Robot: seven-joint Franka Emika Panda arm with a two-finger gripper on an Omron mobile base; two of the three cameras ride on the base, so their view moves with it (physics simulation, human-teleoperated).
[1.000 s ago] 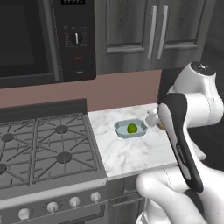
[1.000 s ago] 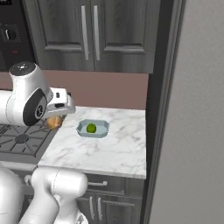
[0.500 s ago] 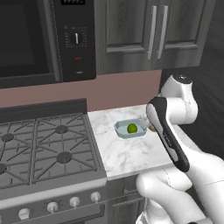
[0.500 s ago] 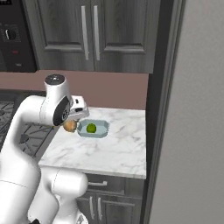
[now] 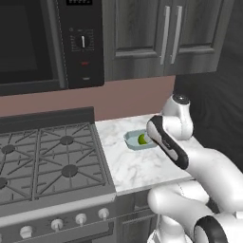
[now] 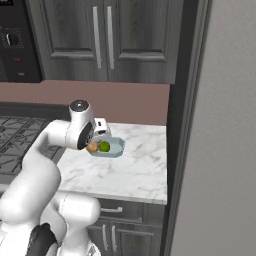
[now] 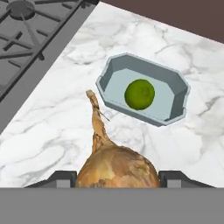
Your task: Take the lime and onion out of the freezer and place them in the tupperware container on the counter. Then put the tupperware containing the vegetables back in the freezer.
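My gripper point(image 7: 117, 177) is shut on the onion point(image 7: 117, 168), a papery orange-brown bulb with a dry stalk that sits between the two dark fingertips. It hangs over the white marble counter point(image 7: 52, 127), just short of the tupperware container point(image 7: 114, 61), a pale blue-grey tray with cut corners. The lime point(image 7: 139, 94) lies inside the tray. In the right base view the onion point(image 6: 92, 147) sits at the tray's point(image 6: 117, 148) left edge, beside the lime point(image 6: 104, 146). In the left base view my arm covers part of the tray point(image 5: 133, 141), and the lime point(image 5: 142, 139) peeks out.
A black gas stove point(image 5: 42, 156) borders the counter point(image 5: 137, 166) on the left, with a microwave point(image 5: 42, 42) above it. Dark wood cabinets point(image 6: 105, 40) hang over the counter. The freezer's tall grey panel point(image 6: 220, 125) stands at the right.
The arm has swung in and down toward the tray, carrying the onion to its edge. The lime and tray have stayed put.
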